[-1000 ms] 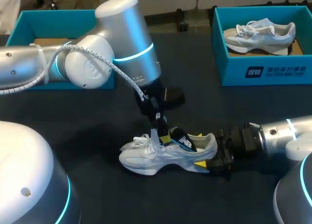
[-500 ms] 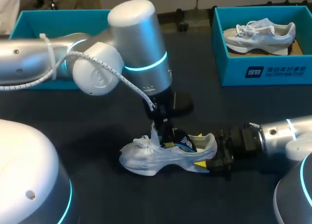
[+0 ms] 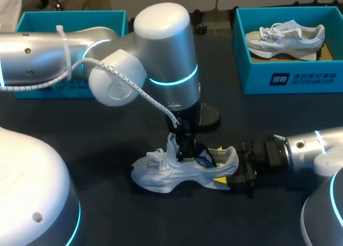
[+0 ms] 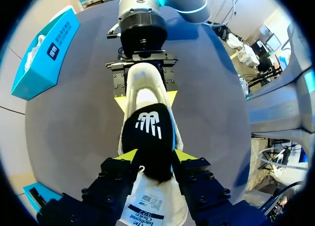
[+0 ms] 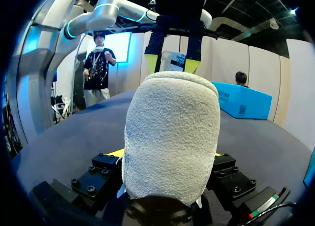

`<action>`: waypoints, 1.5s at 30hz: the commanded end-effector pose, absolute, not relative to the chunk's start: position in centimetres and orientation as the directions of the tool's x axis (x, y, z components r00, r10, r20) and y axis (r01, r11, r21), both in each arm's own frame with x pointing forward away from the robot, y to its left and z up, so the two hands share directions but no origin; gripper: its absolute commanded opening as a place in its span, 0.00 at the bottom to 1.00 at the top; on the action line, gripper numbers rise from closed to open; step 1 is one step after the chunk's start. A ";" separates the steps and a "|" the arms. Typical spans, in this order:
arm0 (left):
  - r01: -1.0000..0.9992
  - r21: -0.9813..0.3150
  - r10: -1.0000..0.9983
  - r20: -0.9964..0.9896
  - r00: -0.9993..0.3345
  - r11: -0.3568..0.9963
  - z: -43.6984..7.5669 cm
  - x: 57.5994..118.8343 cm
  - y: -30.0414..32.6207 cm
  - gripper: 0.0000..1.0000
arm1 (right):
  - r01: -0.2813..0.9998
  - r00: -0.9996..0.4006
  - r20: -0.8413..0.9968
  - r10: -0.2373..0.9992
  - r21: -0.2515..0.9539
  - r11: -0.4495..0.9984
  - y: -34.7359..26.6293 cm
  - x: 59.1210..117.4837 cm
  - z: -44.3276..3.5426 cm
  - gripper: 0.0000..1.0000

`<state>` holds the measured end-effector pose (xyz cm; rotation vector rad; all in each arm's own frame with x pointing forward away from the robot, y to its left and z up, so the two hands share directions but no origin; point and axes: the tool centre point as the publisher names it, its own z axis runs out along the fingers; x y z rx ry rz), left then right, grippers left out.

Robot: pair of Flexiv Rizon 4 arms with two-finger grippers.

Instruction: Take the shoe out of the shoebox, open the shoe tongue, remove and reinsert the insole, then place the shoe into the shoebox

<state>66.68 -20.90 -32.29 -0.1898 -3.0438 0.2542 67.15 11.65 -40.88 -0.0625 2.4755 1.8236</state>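
The dark table (image 3: 96,149) is bare on the robot's side of the shoe and out to its left. At the far side stand two teal boxes. The left shoebox (image 3: 53,90) is partly hidden behind the left arm, whose thick wrist hangs over the middle of the table. The right shoebox (image 3: 289,77) stands well clear of both arms and holds a second shoe (image 3: 284,39) lying on its sole. A strip of bare table runs between that box and the right arm.

The shoe (image 3: 161,173) stands upright on its sole near the table's middle, well apart from both boxes. Its long axis lies across the table, toe to the robot's left and heel to its right.

The right gripper (image 5: 167,154) comes in level from the right. It is clamped on the heel, with a yellow tip pressed to each side of it.

The left gripper (image 4: 155,155) comes down from above into the shoe's opening. Its fingers are narrowly set, and the black insole (image 4: 147,132) sits between the yellow tips and touches both. The insole's free end points toward the heel.

The white tongue (image 3: 172,144) stands up on the toe side of that gripper, close against it, with its labelled inner face turned up toward the wrist.
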 end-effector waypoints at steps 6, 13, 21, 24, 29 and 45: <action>0.131 -0.164 0.141 0.053 -0.989 0.978 -31.8 66.3 -21.5 0.44 | -0.072 -0.997 -0.077 0.005 0.951 0.302 11.8 67.1 -40.9 0.00; 0.152 -0.158 0.156 0.013 -0.988 0.976 -30.7 66.3 -22.5 0.45 | -0.072 -0.997 -0.077 0.005 0.951 0.302 11.8 67.1 -40.9 0.00; 0.196 -0.108 0.194 -0.030 -0.981 0.975 -29.9 65.8 -23.6 0.45 | -0.072 -0.997 -0.077 0.005 0.951 0.302 11.8 67.1 -40.9 0.00; 0.204 -0.081 0.201 -0.045 -0.979 0.976 -30.4 65.1 -23.8 0.45 | -0.072 -0.997 -0.077 0.005 0.951 0.302 11.8 67.1 -40.9 0.00; 0.218 -0.025 0.214 -0.114 -0.970 0.976 -31.2 64.2 -24.0 0.44 | -0.072 -0.997 -0.077 0.005 0.951 0.302 11.8 67.1 -40.9 0.00; 0.201 0.017 0.201 -0.146 -0.969 0.980 -31.9 65.2 -24.4 0.45 | -0.072 -0.997 -0.077 0.005 0.951 0.302 11.8 67.1 -40.9 0.00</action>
